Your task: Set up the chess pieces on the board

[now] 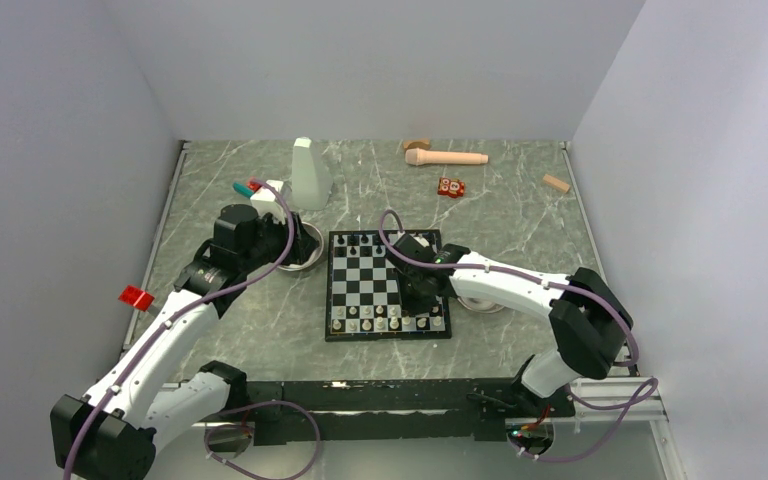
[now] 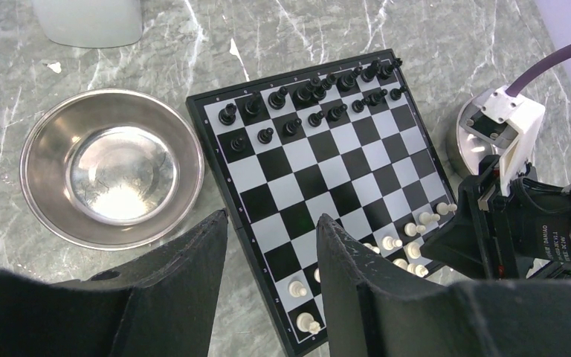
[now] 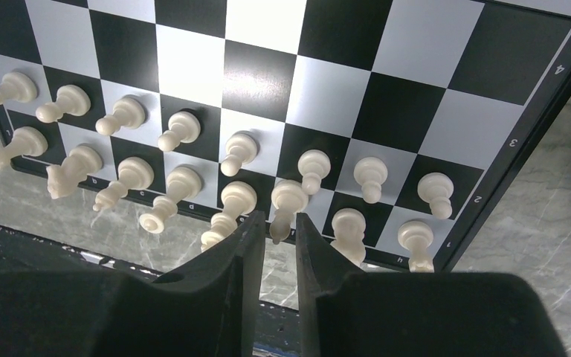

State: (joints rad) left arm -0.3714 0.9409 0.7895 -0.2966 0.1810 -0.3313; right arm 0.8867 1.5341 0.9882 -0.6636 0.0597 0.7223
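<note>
From above, the board [image 1: 365, 282] lies in the middle of the bench [image 1: 520, 230], with black pieces [image 1: 360, 241] on its far rows and white pieces [image 1: 380, 322] on its near rows. The right claw [image 1: 418, 310] is low over the near right part. One danger here, I think, is the purple cable [image 1: 388, 232] of this arm: it loops above the far rows and may brush the black pieces when the arm moves. In the left wrist view the left claw [image 2: 271, 218] is partly open and holds nothing. It hovers high, and the left edge of the board shows between its fingers, with a steel bowl [image 2: 41, 186] just beside the board. A careless descent could push the board and shake every piece on it. In the right wrist view the fingers [image 3: 242, 275] stand almost together with only a thin gap, and the tip of one white piece [image 3: 288, 197] sits exactly at the mouth of this gap. I cannot tell if it is pinched or only near. The neighbour pieces [image 3: 236, 197] are very near on both sides, so spreading the fingers or lifting sideways may easily knock them over.
</note>
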